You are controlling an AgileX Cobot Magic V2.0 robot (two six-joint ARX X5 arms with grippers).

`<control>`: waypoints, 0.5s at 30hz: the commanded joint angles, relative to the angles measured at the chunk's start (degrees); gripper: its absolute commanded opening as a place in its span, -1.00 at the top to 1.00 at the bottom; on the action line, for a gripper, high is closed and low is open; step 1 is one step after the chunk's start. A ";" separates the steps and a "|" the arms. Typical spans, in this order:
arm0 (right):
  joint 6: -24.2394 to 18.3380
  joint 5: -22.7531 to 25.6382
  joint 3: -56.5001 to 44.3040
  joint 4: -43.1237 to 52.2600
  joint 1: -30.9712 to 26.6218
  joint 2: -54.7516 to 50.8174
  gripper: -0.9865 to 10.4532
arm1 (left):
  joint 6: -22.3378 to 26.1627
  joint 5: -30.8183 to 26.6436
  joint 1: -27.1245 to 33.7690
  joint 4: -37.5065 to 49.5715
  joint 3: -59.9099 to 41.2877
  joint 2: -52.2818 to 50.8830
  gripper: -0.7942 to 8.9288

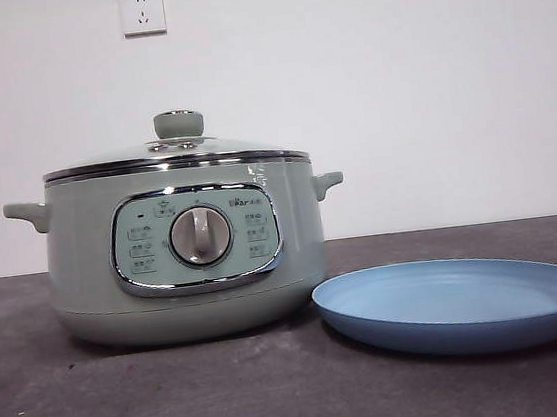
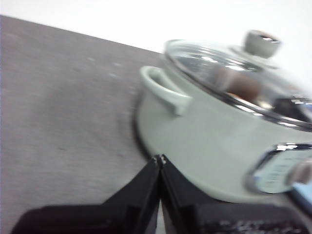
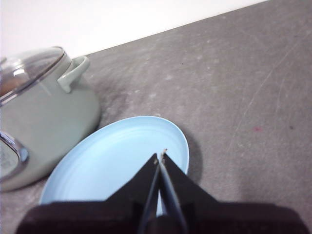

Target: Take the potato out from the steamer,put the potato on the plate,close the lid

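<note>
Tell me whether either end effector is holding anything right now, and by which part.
Nothing is held. The left end effector and right end effector are both shut and empty.

Steamer (image 1: 90,280): smooth pale-green shell with a soft sheen, looks like plastic. Its panel is framed in bright chrome (image 1: 201,283), the dial (image 1: 200,235) is brushed silver. Lid (image 1: 132,156): clear glass, glossy, in a polished steel rim; knob (image 1: 178,124) green, capped in chrome. Plate (image 1: 532,315) just beneath the right gripper (image 3: 160,157): matt light blue, smooth. Table (image 1: 180,401): dark grey, dull, lightly scuffed.
</note>
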 commanded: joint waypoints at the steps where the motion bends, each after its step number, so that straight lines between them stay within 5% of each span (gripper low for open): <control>1: 5.20 -0.11 0.98 0.37 -0.11 -0.20 0.85 | -5.16 2.47 0.15 -0.59 1.27 -0.15 0.85; 8: 6.69 -0.59 7.32 0.26 -0.09 0.66 0.85 | -5.99 6.80 0.15 -5.42 10.60 0.76 0.85; 15: 6.12 -7.08 18.93 -3.85 -0.09 7.58 0.85 | -3.67 8.15 0.15 -13.84 22.71 6.80 0.85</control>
